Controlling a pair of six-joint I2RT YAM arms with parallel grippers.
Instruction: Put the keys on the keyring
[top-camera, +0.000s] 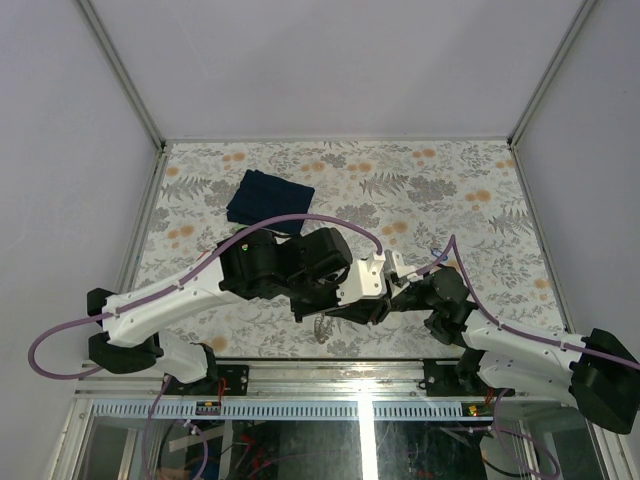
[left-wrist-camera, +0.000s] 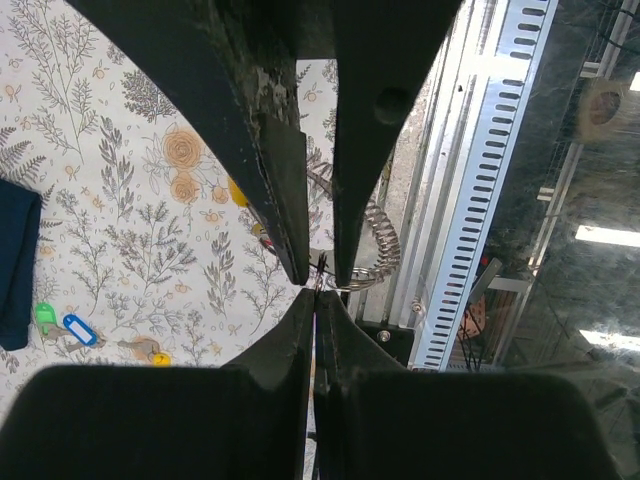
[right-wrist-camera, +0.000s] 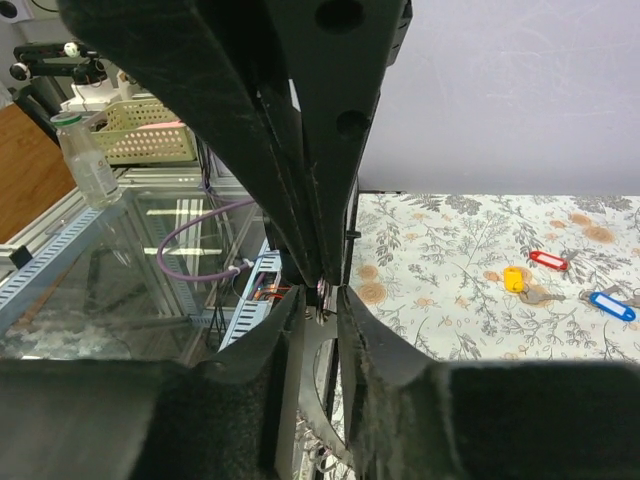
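My left gripper (left-wrist-camera: 318, 292) is shut on the thin grey keyring (left-wrist-camera: 372, 272), which hangs off its tips high above the table. In the top view the keyring (top-camera: 322, 330) dangles below where the left gripper (top-camera: 332, 316) and right gripper (top-camera: 341, 318) meet. The right gripper (right-wrist-camera: 325, 292) faces the left one tip to tip. Its jaws stand a little apart around the keyring's grey band (right-wrist-camera: 325, 400), with a slit showing on one side. Keys lie loose on the table: green tag (left-wrist-camera: 45, 318), blue tag (left-wrist-camera: 78, 328), yellow tag (right-wrist-camera: 513, 278), red tag (right-wrist-camera: 548, 261).
A dark blue folded cloth (top-camera: 268, 197) lies at the back left of the flowered table. The slotted metal rail (left-wrist-camera: 470, 200) runs along the near edge, well below the grippers. White walls close in the other sides.
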